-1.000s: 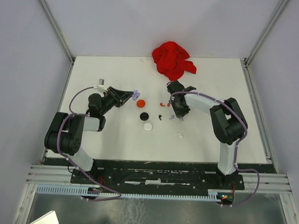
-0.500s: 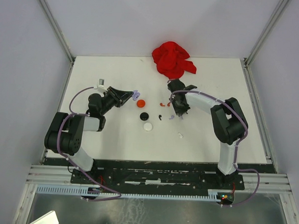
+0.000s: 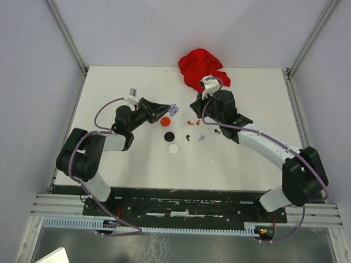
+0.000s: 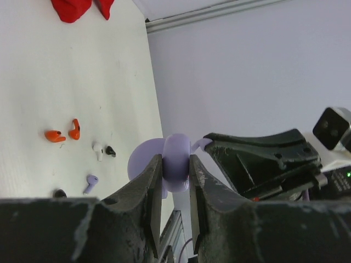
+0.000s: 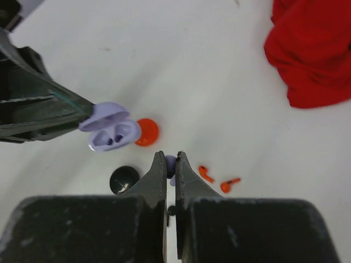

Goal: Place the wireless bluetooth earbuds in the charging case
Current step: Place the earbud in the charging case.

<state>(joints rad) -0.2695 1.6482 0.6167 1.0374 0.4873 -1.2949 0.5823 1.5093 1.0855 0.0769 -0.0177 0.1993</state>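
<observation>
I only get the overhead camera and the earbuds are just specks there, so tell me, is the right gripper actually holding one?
Observer: Yes. Its wrist view shows the right gripper shut on a lilac earbud, pinched at the very tip.
Operator: And the thing the left arm holds up, is it open?
Observer: Yes. The lilac charging case is hinged open, and both wells look empty.
Operator: Is that hold square?
Observer: The left gripper clamps the case from both sides, but off-centre.

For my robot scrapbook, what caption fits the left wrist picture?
The left jaws clamp the lilac charging case; earbuds lie beyond.
</observation>
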